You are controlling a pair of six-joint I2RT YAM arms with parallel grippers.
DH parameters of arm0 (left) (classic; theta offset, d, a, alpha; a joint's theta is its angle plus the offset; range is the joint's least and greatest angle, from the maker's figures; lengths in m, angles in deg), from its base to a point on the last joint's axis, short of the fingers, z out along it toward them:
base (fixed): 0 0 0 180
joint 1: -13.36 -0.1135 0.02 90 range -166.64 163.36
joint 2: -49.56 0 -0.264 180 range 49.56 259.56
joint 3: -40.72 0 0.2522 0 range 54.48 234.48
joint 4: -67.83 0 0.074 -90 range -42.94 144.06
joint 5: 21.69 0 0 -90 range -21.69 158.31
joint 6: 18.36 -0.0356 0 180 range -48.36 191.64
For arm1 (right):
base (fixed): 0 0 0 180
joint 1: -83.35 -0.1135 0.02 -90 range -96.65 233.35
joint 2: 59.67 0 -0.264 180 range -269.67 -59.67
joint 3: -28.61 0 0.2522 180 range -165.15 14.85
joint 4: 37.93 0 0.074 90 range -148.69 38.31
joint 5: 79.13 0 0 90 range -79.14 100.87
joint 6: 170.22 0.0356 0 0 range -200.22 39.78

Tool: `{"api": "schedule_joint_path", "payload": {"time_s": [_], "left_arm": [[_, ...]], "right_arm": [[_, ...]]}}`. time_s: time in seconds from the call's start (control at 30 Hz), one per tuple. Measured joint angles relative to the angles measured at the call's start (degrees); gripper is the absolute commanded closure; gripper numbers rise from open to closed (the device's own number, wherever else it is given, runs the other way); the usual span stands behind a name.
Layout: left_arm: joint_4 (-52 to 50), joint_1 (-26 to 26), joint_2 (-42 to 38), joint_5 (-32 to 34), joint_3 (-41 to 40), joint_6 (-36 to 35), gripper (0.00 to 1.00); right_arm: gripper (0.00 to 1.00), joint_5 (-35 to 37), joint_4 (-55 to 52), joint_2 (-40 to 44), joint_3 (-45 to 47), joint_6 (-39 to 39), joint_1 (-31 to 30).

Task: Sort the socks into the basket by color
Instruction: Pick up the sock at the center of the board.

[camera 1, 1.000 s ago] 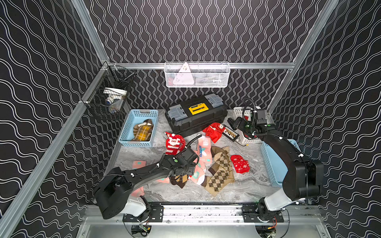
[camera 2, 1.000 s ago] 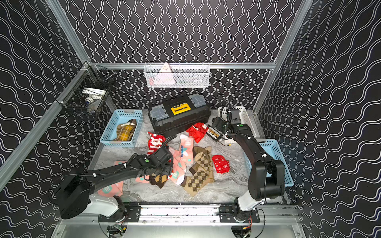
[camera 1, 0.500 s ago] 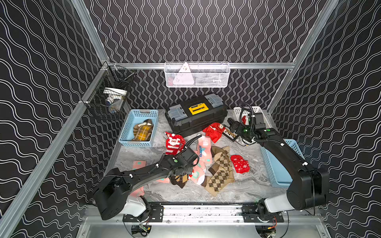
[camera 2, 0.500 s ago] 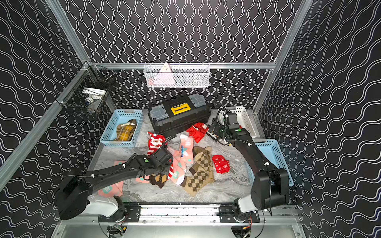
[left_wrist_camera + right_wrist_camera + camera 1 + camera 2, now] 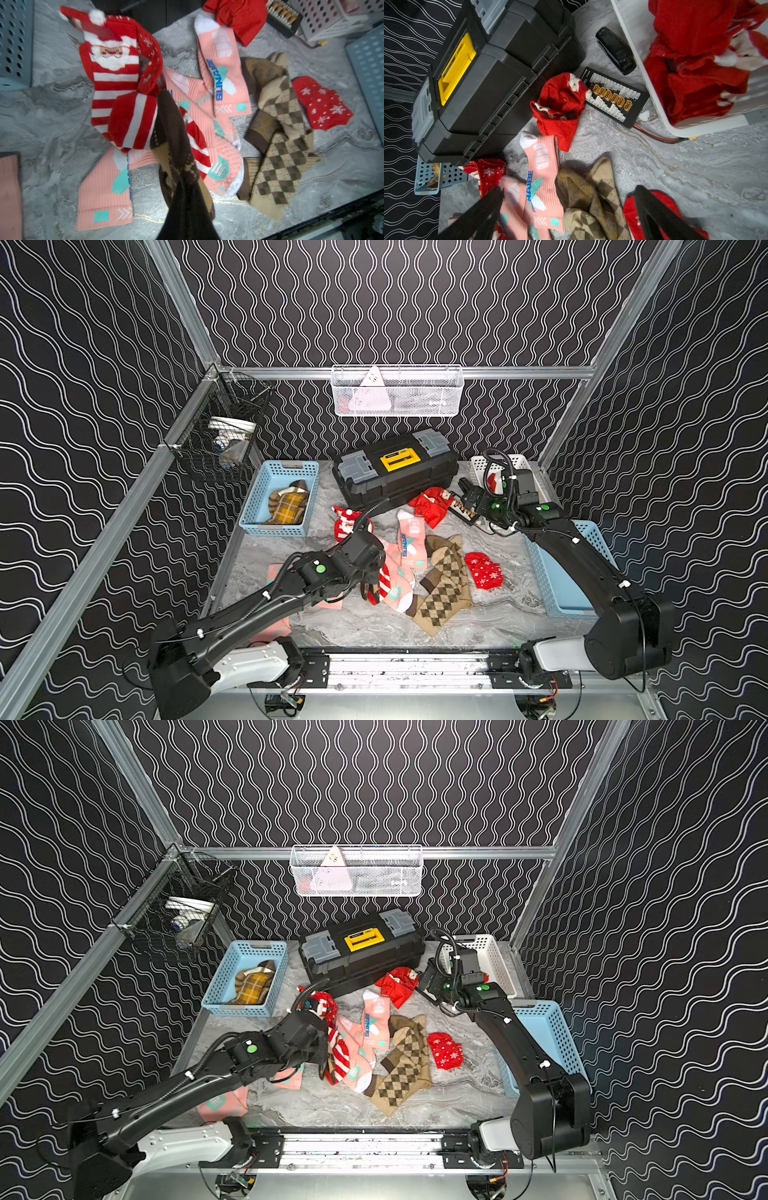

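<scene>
Clamped in left pincer [image 5: 185, 191]: dark-brown argyle sock [image 5: 172, 128]. Just beyond the tip, crumpled red-white Santa sock [image 5: 116, 83] overlapping salmon-pink socks [image 5: 222, 83]; tan argyle socks [image 5: 280, 145] beside those.

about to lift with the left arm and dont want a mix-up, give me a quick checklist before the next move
1. left claw shut on the brown argyle sock: ok
2. only that sock in the grip: cannot tell; a red-white striped sock lies against it
3. left blue basket holds a mustard plaid sock, a matching tone: ok
4. right claw open, holding nothing: ok
</scene>
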Motion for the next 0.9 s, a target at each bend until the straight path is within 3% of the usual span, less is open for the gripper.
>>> {"api": "schedule_joint_path", "payload": {"time_s": [0.23, 0.43, 0.7, 0.9], "left_arm": [[-3.32, -2.32, 2.23, 3.06, 10.10, -5.40, 1.00], [-1.97, -14.80, 6.19, 0.55, 14.32, -10.71, 1.00], [2.12, -35.30, 15.45, -5.11, 21.68, -18.27, 1.00], [5.62, -46.90, 24.02, -7.45, 26.49, -22.99, 1.00]], "right_arm": [[0.00, 0.15, -1.57, 1.66, 1.29, 0.00, -2.58], [0.00, 0.42, -2.56, 3.91, 3.65, 0.02, -5.46], [0.00, 1.22, -3.82, 7.10, 5.84, 0.24, -8.22], [0.00, 1.27, -4.11, 7.61, 6.62, 0.98, -10.03]]}}
